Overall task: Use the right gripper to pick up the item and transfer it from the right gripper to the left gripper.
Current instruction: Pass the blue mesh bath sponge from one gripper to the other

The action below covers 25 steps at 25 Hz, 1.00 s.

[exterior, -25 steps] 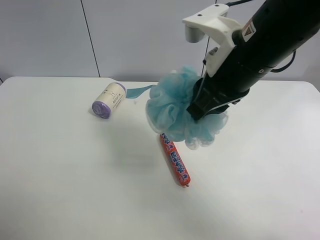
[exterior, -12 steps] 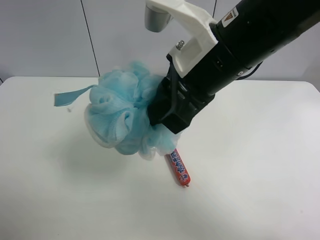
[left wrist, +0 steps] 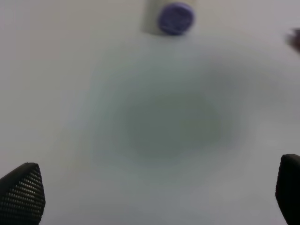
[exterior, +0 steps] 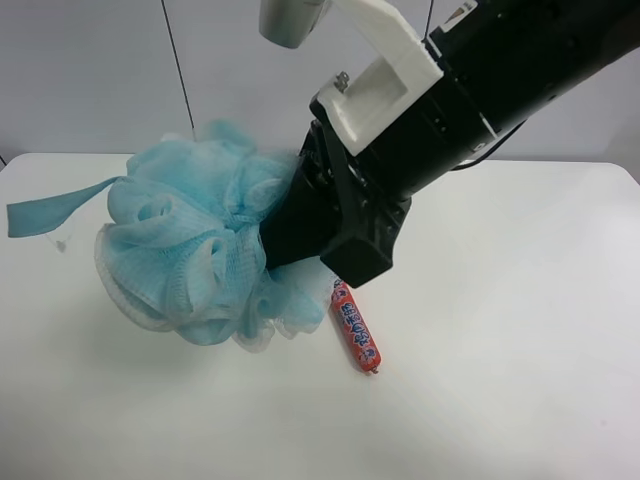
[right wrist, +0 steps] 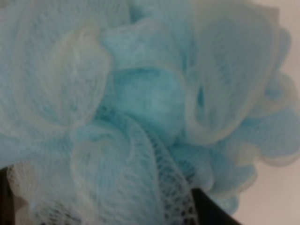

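The item, a fluffy light blue mesh pouf [exterior: 195,255], hangs in the air above the white table [exterior: 520,330]. My right gripper [exterior: 280,245], on the black arm with the white bracket, is shut on it, its fingertips buried in the mesh. The pouf's blue ribbon loop [exterior: 50,210] trails out toward the exterior high view's left. The pouf [right wrist: 140,103] fills the right wrist view, with a dark finger [right wrist: 213,213] at its edge. In the left wrist view my left gripper [left wrist: 154,192] stands open over bare table, holding nothing. It does not show in the exterior high view.
A red sausage stick [exterior: 355,325] lies on the table just beneath the right arm. A white roll with a purple cap [left wrist: 174,18] lies on the table ahead of the left gripper. A grey wall [exterior: 100,70] backs the table.
The right arm has carried the pouf up and toward the exterior high view's left, nearer the camera. The pouf now covers the purple-capped roll in that view.
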{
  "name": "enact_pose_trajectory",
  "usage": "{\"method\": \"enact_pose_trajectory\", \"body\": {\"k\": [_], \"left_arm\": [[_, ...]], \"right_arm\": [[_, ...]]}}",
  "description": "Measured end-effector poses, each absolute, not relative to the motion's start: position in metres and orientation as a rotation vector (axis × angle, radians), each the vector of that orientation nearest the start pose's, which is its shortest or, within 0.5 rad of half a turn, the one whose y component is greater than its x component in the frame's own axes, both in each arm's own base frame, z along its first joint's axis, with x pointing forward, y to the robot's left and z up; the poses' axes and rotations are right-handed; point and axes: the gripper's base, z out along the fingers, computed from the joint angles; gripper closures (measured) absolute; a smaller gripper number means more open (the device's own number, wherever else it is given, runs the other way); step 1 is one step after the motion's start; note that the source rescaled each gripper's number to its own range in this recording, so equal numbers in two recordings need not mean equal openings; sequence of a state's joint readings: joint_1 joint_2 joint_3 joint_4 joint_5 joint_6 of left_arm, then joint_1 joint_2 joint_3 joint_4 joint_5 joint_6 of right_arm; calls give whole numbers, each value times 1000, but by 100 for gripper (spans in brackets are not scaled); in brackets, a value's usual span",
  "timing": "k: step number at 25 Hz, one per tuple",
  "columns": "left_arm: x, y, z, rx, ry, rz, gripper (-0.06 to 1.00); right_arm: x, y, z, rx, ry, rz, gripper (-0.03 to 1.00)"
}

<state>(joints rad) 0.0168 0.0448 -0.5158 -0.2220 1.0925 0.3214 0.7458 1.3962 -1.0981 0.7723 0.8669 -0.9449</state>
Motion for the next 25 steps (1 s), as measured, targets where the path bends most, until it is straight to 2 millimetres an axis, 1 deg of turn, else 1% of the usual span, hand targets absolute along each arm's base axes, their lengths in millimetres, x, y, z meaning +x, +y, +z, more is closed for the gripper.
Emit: {"method": "enact_pose_trajectory", "body": {"k": [2, 6, 10, 14, 17, 21, 25], "left_arm": [[2, -24, 285, 411, 2060, -135, -6], [8, -33, 292, 637, 2022, -233, -6], [14, -36, 291, 797, 2030, -295, -6], [26, -41, 289, 929, 2052, -334, -6], [36, -45, 289, 985, 2056, -344, -6], [52, -50, 290, 1015, 2034, -332, -6], [65, -55, 302, 1055, 1987, -291, -6]], "right_arm": [[177, 230, 316, -1522, 1953, 862, 95], [176, 230, 317, -1518, 1950, 876, 95], [175, 231, 317, -1517, 1952, 890, 95], [173, 232, 319, -1503, 1962, 947, 95], [172, 232, 319, -1485, 1978, 965, 95], [171, 232, 319, -1462, 2004, 989, 95], [171, 232, 319, -1447, 2022, 999, 96]]}}
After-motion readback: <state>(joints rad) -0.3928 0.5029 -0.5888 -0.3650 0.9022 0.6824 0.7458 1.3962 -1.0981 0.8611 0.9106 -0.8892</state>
